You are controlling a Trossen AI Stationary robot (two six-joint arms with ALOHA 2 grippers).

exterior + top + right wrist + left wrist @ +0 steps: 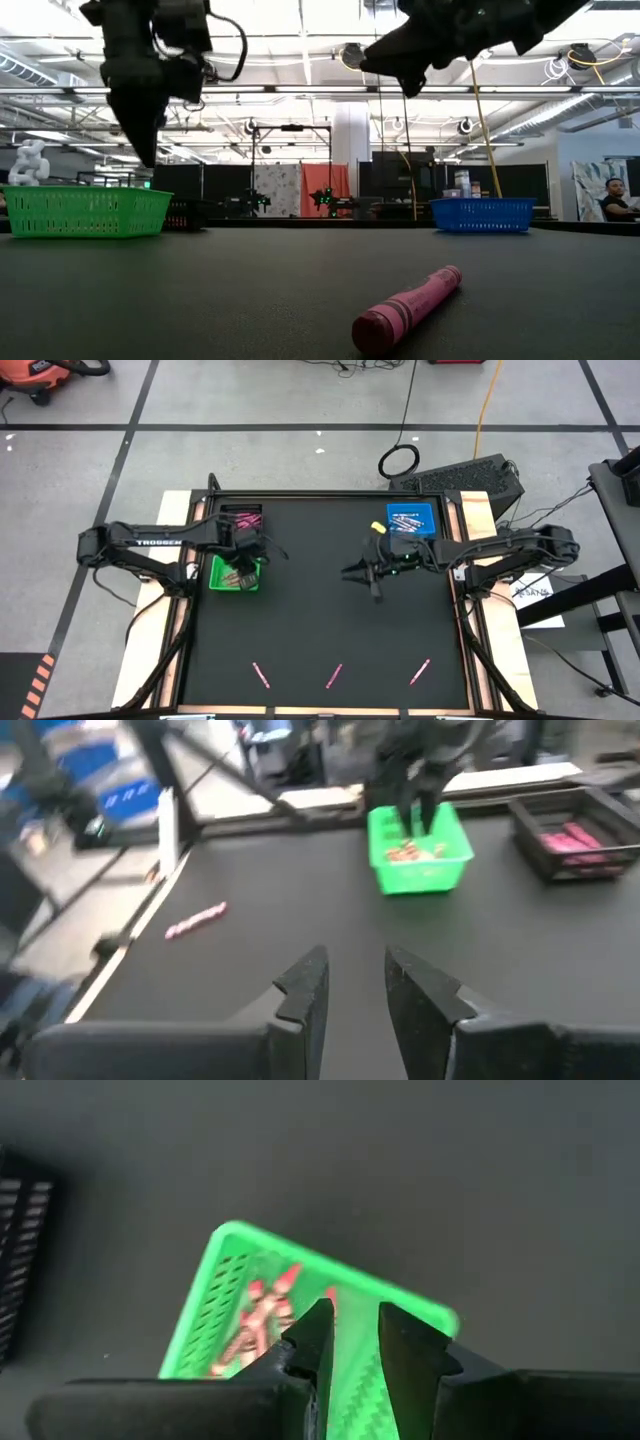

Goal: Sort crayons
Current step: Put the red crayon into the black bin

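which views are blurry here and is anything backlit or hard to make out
Right wrist view: smeared throughout, the green tray and a pink crayon soft. Low view: both arms are dark silhouettes against bright ceiling lights; the near crayon is slightly soft. Left wrist view: the tray's contents are hazy. High view: evenly lit.

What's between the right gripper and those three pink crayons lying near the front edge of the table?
Nothing visible. The right gripper hangs open over the bare middle of the black table, and the pink crayons lie in a spaced row by the front edge with only open tabletop between. The left gripper is over the green tray, off to the side.
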